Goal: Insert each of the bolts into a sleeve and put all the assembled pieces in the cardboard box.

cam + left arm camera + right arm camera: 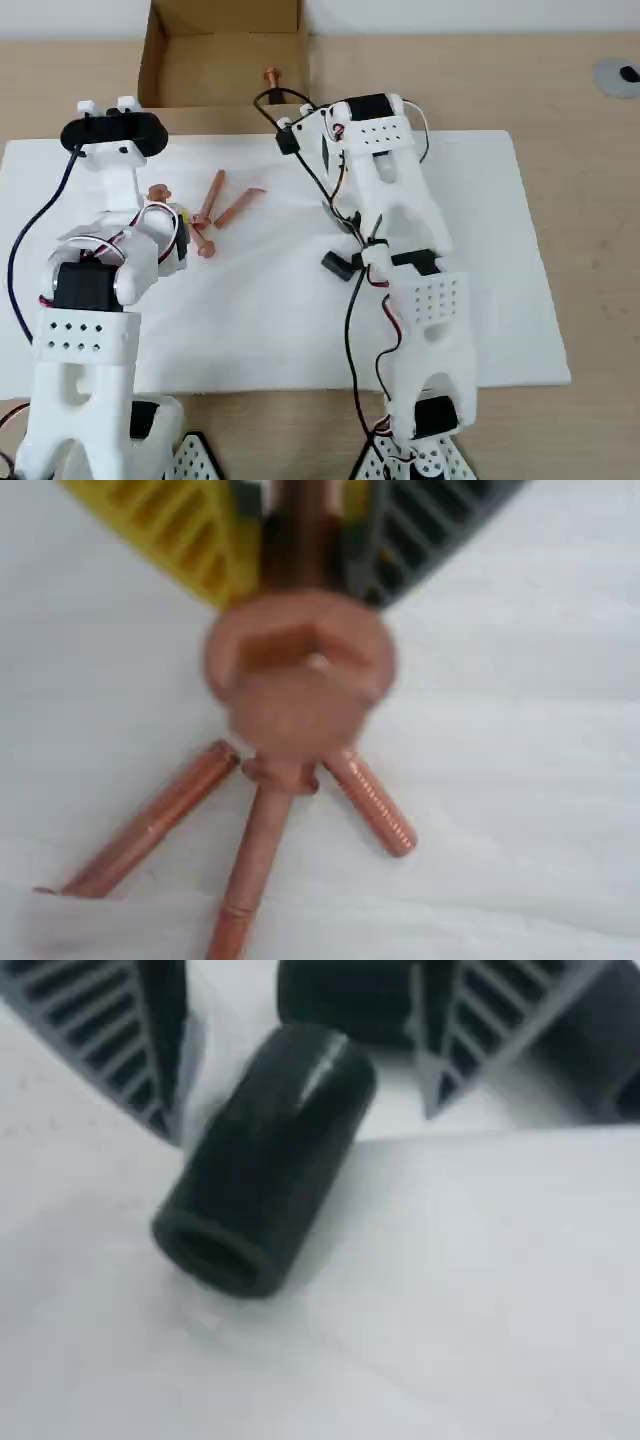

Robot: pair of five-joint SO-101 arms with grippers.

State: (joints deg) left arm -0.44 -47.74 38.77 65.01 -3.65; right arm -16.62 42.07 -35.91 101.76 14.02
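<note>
Over open white mat (480, 300), left gripper (302, 580) pinches a copper bolt (298, 665); right gripper (300, 1120), spread, straddles a black sleeve (262, 1165).

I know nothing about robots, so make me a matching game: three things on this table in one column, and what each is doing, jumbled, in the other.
1. left end effector
2. right end effector
3. cardboard box

A. stands beyond the white sheet
B. shut on a bolt
C. open about a black sleeve

Pairs: 1-B, 2-C, 3-A.
</note>
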